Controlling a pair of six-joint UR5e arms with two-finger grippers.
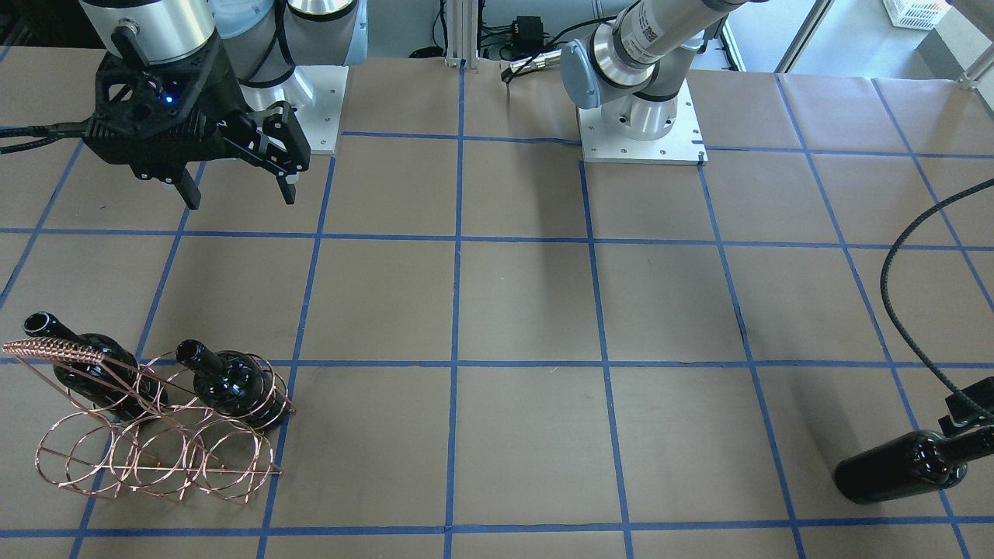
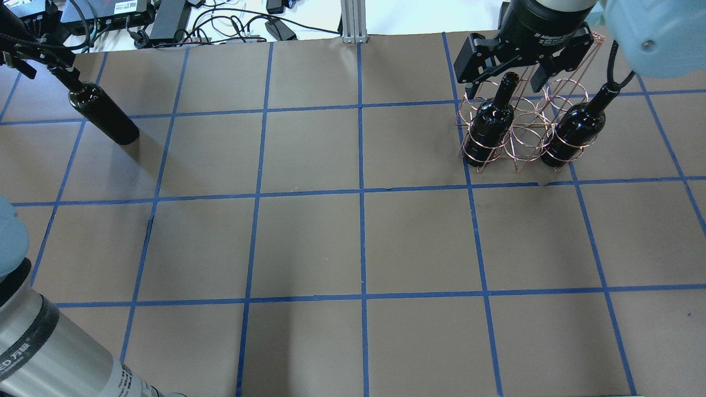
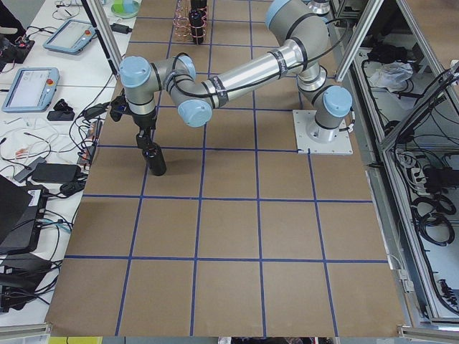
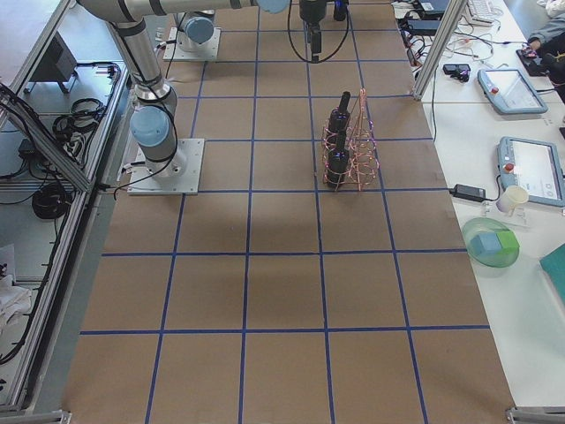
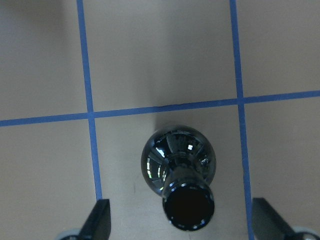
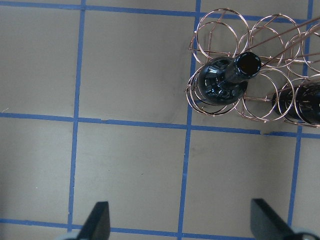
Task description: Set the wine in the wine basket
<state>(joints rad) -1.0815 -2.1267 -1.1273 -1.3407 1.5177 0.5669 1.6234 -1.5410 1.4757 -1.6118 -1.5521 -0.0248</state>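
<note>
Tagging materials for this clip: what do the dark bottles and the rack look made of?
Bottles: likely glass, near-black and glossy; the shoulders mirror lights in the wrist views. Rack: thin metal wire with a shiny copper or rose-gold finish; plated or solid, I cannot tell.

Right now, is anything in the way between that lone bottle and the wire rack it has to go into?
Nothing visible lies on the table between the wine and the wine basket. Two other bottles already fill loops, with empty ones between, and the right tool hangs open above, near the basket.
</note>
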